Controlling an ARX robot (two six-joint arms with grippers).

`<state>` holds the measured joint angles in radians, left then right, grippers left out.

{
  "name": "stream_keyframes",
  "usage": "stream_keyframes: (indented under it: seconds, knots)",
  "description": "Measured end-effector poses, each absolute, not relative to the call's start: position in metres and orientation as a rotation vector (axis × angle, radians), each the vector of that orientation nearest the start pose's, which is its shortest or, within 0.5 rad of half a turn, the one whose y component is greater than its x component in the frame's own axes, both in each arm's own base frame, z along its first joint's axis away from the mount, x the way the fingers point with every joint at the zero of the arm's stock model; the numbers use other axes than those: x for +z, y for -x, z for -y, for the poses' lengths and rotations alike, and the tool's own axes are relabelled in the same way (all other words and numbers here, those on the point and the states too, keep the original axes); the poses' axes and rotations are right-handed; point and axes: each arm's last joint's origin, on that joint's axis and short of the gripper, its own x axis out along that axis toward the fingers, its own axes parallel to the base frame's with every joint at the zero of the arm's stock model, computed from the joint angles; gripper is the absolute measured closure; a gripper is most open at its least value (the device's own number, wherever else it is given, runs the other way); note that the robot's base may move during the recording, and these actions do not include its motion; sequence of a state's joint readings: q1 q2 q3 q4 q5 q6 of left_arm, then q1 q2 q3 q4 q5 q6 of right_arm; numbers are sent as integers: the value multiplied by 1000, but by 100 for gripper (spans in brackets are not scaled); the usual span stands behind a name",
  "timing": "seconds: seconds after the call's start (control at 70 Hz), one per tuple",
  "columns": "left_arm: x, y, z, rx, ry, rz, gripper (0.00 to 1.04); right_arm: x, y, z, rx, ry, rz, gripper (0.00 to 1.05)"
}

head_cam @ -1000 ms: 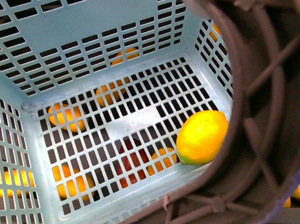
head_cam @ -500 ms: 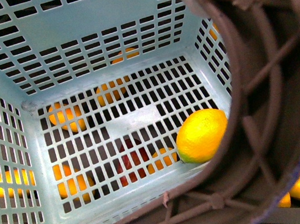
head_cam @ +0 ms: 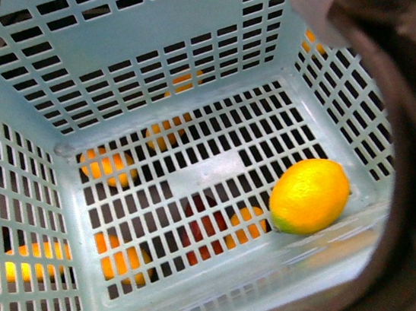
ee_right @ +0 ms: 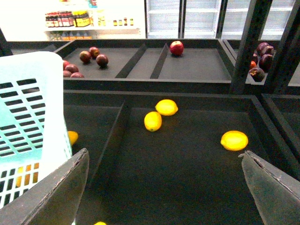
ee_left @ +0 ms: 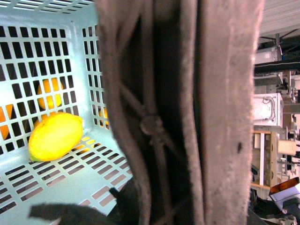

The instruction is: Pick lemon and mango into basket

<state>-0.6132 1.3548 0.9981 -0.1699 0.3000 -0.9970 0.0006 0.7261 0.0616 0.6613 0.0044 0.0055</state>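
Inside basket [head_cam: 122, 29], lemon [head_cam: 309, 196] on slotted floor [head_cam: 195, 176]; dark shelf trays [ee_right: 187, 159]

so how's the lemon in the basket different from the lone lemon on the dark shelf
The lemon in the basket lies on the slotted teal floor near a corner; the lone lemon lies on the dark shelf, outside the basket. The lemon shows a greenish end; the lone lemon looks all yellow. Both are bright yellow ovals.

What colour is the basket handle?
Brown handle, over a light teal basket; clearest in the left wrist view.
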Motion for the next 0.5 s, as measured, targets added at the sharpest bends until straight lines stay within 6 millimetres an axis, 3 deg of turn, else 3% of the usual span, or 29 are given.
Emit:
stream_keyframes:
  seconds: [0.5]
  knots:
    - [284,-239,175,-519,821,-913,91,173,-148,0,-2,-6,-6,9]
